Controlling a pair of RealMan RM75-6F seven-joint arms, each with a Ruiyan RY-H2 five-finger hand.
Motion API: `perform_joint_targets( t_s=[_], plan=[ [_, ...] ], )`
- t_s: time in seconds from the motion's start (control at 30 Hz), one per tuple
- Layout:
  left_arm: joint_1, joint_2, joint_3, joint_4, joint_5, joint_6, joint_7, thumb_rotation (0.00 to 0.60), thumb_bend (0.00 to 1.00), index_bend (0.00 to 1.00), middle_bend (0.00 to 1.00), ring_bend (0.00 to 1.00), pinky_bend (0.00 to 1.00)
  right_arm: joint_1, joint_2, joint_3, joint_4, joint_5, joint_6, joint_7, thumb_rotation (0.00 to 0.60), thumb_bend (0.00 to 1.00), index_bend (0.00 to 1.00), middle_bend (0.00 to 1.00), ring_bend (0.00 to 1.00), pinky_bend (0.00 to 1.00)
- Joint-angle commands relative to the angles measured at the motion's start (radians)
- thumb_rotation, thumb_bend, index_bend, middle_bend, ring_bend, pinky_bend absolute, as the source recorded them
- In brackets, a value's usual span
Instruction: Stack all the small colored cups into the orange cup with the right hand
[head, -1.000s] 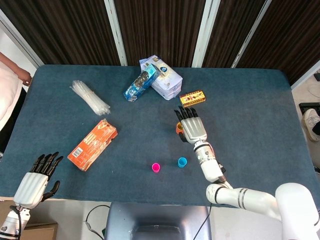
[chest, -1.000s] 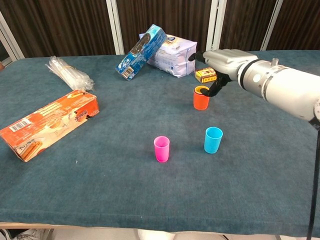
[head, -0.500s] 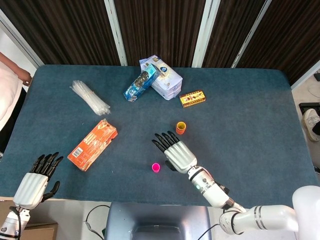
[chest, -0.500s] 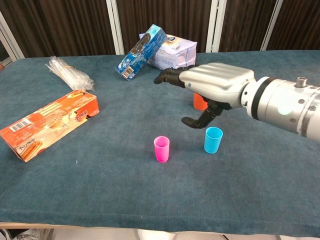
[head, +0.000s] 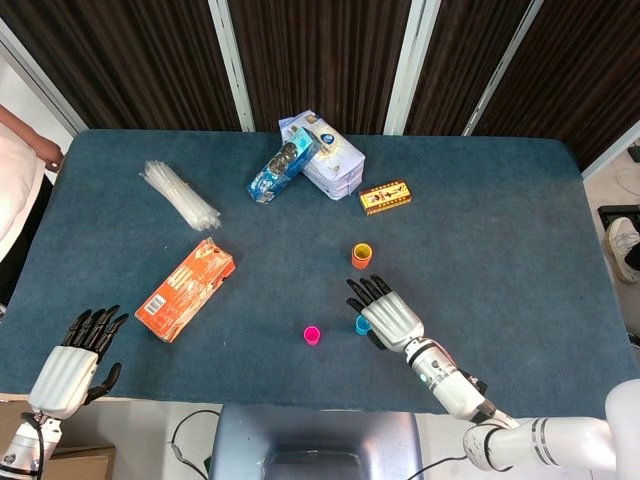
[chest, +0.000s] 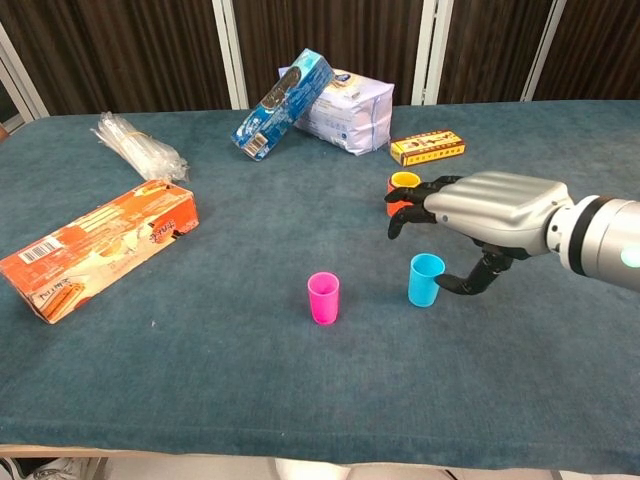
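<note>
The orange cup (head: 361, 256) (chest: 402, 185) stands upright mid-table with a yellow cup nested inside it. A blue cup (chest: 425, 280) (head: 362, 325) stands nearer the front edge, and a pink cup (chest: 323, 298) (head: 312, 335) stands to its left. My right hand (chest: 482, 215) (head: 388, 315) hovers open just above and to the right of the blue cup, fingers spread, the thumb curled down beside the cup without gripping it. In the chest view its fingertips partly cover the orange cup. My left hand (head: 75, 358) hangs open off the table's front left corner.
An orange carton (chest: 95, 243) lies at the left. Clear plastic sleeves (chest: 137, 146) lie at the back left. A blue biscuit pack (chest: 283, 104) leans on a white bag (chest: 340, 108) at the back, and a small yellow box (chest: 427, 148) lies behind the orange cup.
My right hand drew back from the orange cup, swept toward the pink cup, then shifted right and lower beside the blue cup. The cups and left hand stayed put.
</note>
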Motion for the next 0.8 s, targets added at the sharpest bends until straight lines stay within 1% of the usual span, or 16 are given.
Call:
perform_joint_targets(
  t_s=[0.03,0.17,0.27,0.4,0.5,0.67,0.8],
  plan=[
    [0.000,0.000,-0.001,0.000,0.000,0.002,-0.001,0.600,0.46,0.00,0.00,0.00,0.05,-0.002,-0.013,0.000,0.022,-0.014,-0.011,0.014,0.600,0.51,0.36,0.00,0.00,0.00],
    [0.002,0.003,-0.002,0.000,0.000,0.007,-0.006,0.600,0.46,0.00,0.00,0.00,0.05,-0.005,-0.023,-0.002,0.036,-0.016,-0.015,0.010,0.600,0.51,0.37,0.00,0.00,0.00],
    [0.002,0.004,0.000,0.000,0.004,0.009,-0.009,0.600,0.46,0.00,0.00,0.00,0.05,-0.009,-0.031,-0.001,0.043,-0.021,-0.012,0.011,0.600,0.51,0.40,0.00,0.00,0.00],
    [0.003,0.005,0.000,0.000,0.005,0.011,-0.011,0.600,0.46,0.00,0.00,0.00,0.05,-0.013,-0.044,0.000,0.053,-0.025,-0.009,0.007,0.600,0.51,0.51,0.01,0.00,0.00],
    [0.004,0.006,0.001,0.000,0.006,0.013,-0.012,0.600,0.46,0.00,0.00,0.00,0.05,-0.019,-0.053,0.004,0.061,-0.031,0.005,0.001,0.600,0.51,0.61,0.05,0.00,0.00],
    [0.003,0.006,0.002,0.000,0.005,0.009,-0.009,0.600,0.46,0.00,0.00,0.00,0.05,-0.031,-0.057,0.017,0.068,-0.044,0.043,-0.012,0.600,0.51,0.64,0.08,0.00,0.00],
    [0.003,0.004,0.002,0.000,0.005,0.007,-0.005,0.600,0.46,0.00,0.00,0.00,0.05,-0.037,-0.042,0.052,0.049,-0.050,0.068,0.016,0.600,0.51,0.64,0.08,0.00,0.00]
  ],
)
